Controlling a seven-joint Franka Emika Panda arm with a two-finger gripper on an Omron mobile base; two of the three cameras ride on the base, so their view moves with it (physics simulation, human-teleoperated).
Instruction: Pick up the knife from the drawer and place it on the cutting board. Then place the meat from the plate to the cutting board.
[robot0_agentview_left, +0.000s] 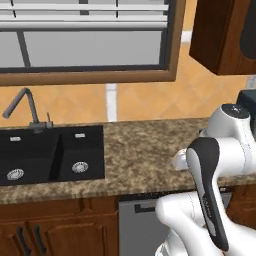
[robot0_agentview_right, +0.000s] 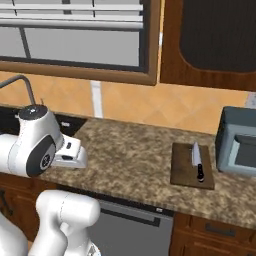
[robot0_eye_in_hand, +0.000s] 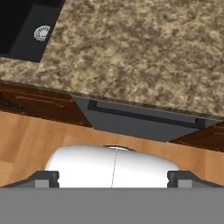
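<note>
Nearest the base, the white arm folds back over itself above the grey dishwasher front set under the surface. In the hand view the claw looks down along the cabinet face, its two dark fingertips far apart at the bottom corners, spread wide with nothing between them. Below them in that view lie the wooden floor, the dishwasher's dark handle bar and the reddish-brown cabinet fronts to either side.

Beyond the cabinet edge runs the speckled granite surface. To its right in the right base view, the cutting board lies flat on the stone, dark brown and rectangular. The knife rests on top of the board toward its right side, silver-white blade pointing away toward the wall and black handle nearer the front edge. Just beside the board, further right, stands a grey-blue box-shaped appliance.

At the left end of the surface the black double sink is sunk into the stone, with a round drain in each basin and a dark angled faucet behind it. Farther back rise the orange tiled wall, a wood-framed window and a dark wooden upper cabinet.
</note>
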